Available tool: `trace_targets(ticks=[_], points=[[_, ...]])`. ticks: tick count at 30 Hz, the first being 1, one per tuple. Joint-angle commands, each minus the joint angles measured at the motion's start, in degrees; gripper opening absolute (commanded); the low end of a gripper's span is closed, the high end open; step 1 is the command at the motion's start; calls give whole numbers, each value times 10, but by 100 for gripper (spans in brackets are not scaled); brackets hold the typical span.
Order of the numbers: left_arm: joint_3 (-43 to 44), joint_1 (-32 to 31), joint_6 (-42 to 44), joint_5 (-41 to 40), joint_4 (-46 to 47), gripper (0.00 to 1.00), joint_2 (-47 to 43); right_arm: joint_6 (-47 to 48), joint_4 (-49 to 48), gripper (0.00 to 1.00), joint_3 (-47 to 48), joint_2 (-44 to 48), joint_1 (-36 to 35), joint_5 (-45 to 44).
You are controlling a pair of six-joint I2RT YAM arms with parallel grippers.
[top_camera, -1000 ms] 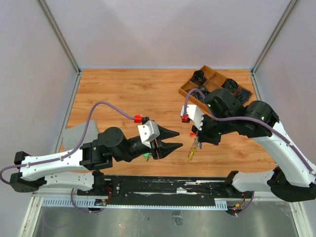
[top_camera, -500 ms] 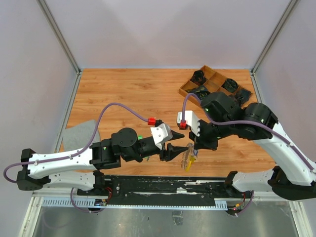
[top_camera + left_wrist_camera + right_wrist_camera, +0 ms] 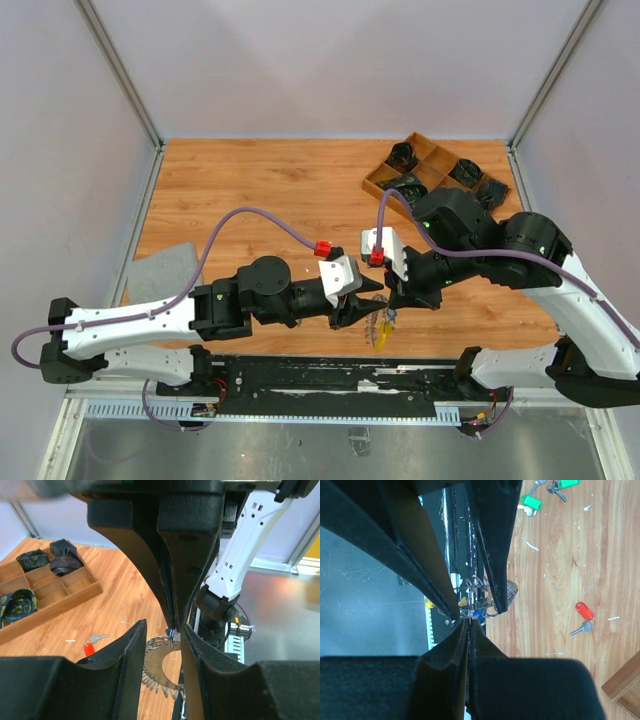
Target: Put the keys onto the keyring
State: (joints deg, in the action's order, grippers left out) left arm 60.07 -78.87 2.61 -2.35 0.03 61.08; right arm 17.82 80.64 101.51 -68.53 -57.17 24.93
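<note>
My right gripper (image 3: 391,299) is shut on the top of the keyring (image 3: 380,327), which hangs below it with its yellow curved piece low. In the right wrist view my right gripper (image 3: 469,621) pinches the wire ring (image 3: 481,592), with a blue tag (image 3: 479,614) beside it. My left gripper (image 3: 366,299) is open, its jaws on either side of the ring and the right fingertips. In the left wrist view the left gripper (image 3: 165,626) straddles the coil-like keyring (image 3: 159,661). A red-tagged key (image 3: 90,648) lies on the table (image 3: 585,612). Green-tagged keys (image 3: 531,502) lie further off.
A wooden compartment tray (image 3: 435,165) holding dark items stands at the back right and shows in the left wrist view (image 3: 47,592). A grey cloth (image 3: 160,265) lies at the left edge. The black base rail (image 3: 330,375) runs along the near edge.
My left arm has swung right and brought its open jaws around the hanging keyring. My right gripper has shifted slightly left and lower with the ring still in it.
</note>
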Motion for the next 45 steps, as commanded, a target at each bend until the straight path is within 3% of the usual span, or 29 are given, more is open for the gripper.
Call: trace_targets(ticks=[1, 8, 14, 19, 23, 25, 29, 33, 38, 45], points=[[24, 2, 9, 15, -7, 38, 10, -4, -18, 1, 22, 14, -7, 18], [27, 2, 12, 16, -13, 34, 16, -7, -21, 1, 26, 17, -8, 14], [29, 2, 16, 15, -14, 19, 17, -8, -23, 1, 27, 16, -8, 9], [30, 2, 17, 20, -17, 14, 19, -10, -36, 1, 30, 22, -8, 2], [31, 2, 17, 18, -18, 1, 20, -12, -47, 1, 31, 28, -8, -5], [33, 2, 19, 15, -18, 1, 19, -14, -60, 1, 26, 35, -8, -11], [25, 2, 14, -1, 2, 0, -1, -24, -115, 23, 7, 72, -8, -29], [6, 2, 4, -10, 38, 1, -32, -37, -199, 37, -24, 128, -8, -57], [-27, 2, -16, -6, 106, 0, -69, -68, -318, 46, -88, 192, -8, -61], [-39, 2, -23, 7, 149, 0, -84, -105, -386, 50, -139, 207, -8, -44]])
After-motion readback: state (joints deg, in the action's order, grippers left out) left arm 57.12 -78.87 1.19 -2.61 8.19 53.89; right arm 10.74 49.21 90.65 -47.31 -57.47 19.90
